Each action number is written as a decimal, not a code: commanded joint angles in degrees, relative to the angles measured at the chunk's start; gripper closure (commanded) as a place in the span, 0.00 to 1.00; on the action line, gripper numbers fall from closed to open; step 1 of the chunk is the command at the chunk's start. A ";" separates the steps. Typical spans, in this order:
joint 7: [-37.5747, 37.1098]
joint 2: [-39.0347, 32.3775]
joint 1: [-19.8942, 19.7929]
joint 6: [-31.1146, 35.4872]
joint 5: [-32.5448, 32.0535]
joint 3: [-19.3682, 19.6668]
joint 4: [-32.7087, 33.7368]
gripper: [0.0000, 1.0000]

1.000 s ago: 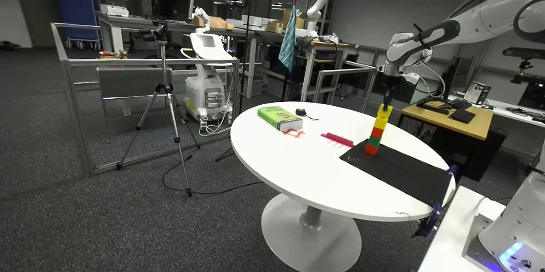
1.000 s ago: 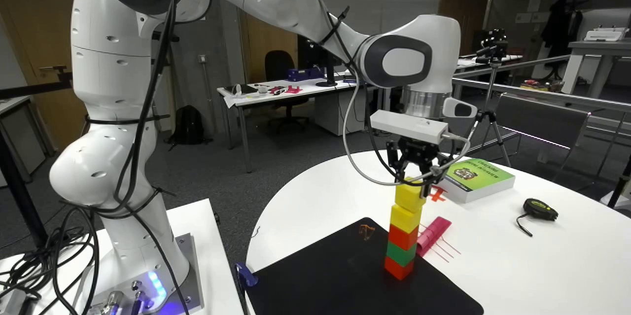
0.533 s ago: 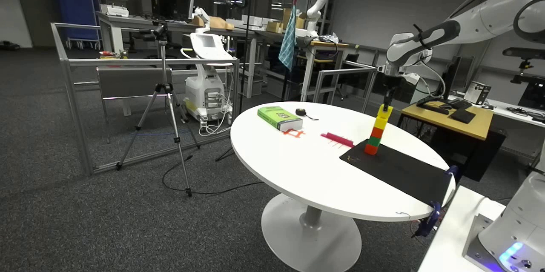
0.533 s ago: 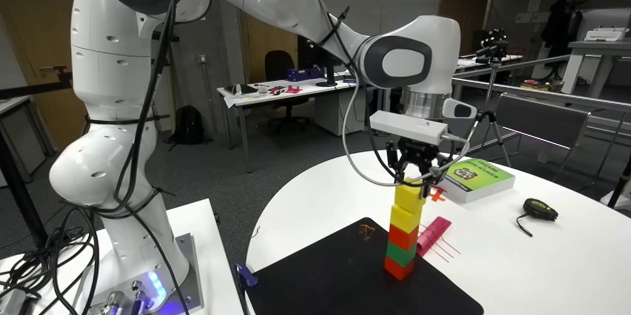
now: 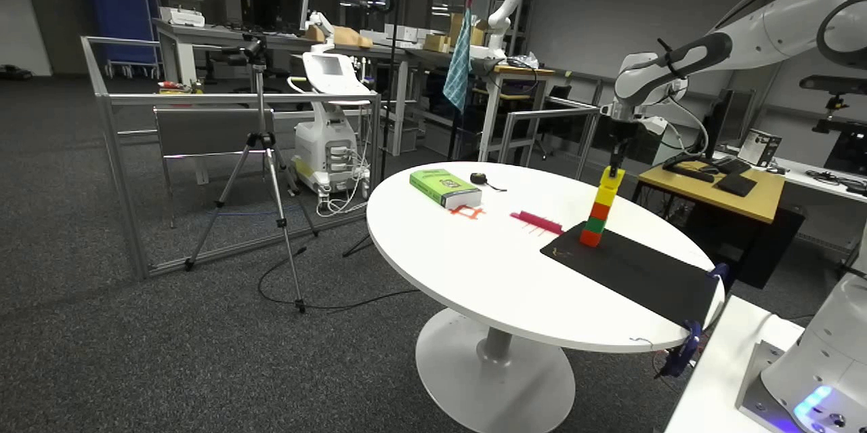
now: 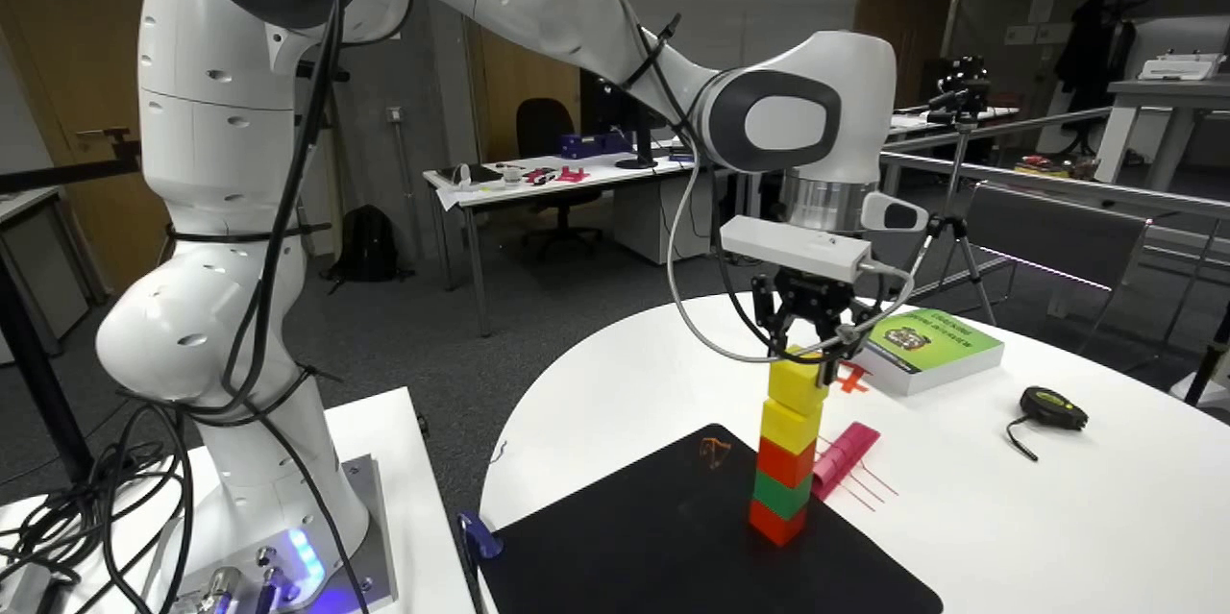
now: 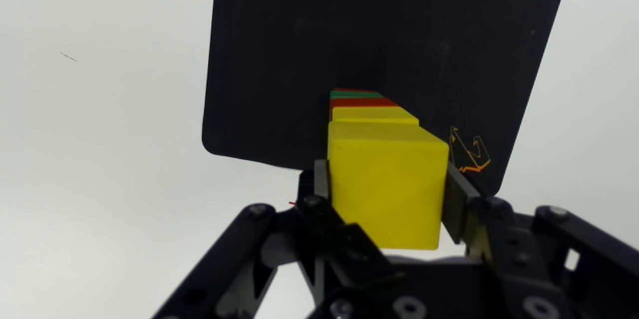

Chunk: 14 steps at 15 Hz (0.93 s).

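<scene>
In an exterior view, my gripper (image 6: 804,362) clasps the top yellow block (image 6: 798,389), and beneath it, at six o'clock, sit a second yellow block (image 6: 791,428), an upper red block (image 6: 785,462), a green block (image 6: 780,496) and a bottom red block (image 6: 776,523) on a black mat (image 6: 663,537). From the bottom red block I see a pink piece (image 6: 846,460) near and a green book (image 6: 930,352) farther, both between one and two o'clock, a tape measure (image 6: 1052,408) at two, a blue clamp (image 6: 480,537) at nine.

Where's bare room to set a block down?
On the mat, between tower and blue clamps; on the table, between book, mat and rim, and between tape measure, pink strip and mat. Crowded: at the tower, gripper on its top block, pink strip close by; and by the book, a red piece.
</scene>
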State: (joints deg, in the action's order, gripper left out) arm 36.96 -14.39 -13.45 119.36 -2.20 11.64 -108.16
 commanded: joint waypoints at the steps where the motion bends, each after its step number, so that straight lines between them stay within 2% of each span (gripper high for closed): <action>1: -0.56 1.49 -0.72 1.14 -1.76 -0.70 -1.39 0.70; 14: -1.18 1.82 -0.53 1.37 -2.44 -0.74 -2.60 0.70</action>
State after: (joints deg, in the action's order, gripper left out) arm 36.92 -14.38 -13.45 119.36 -2.90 11.59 -108.92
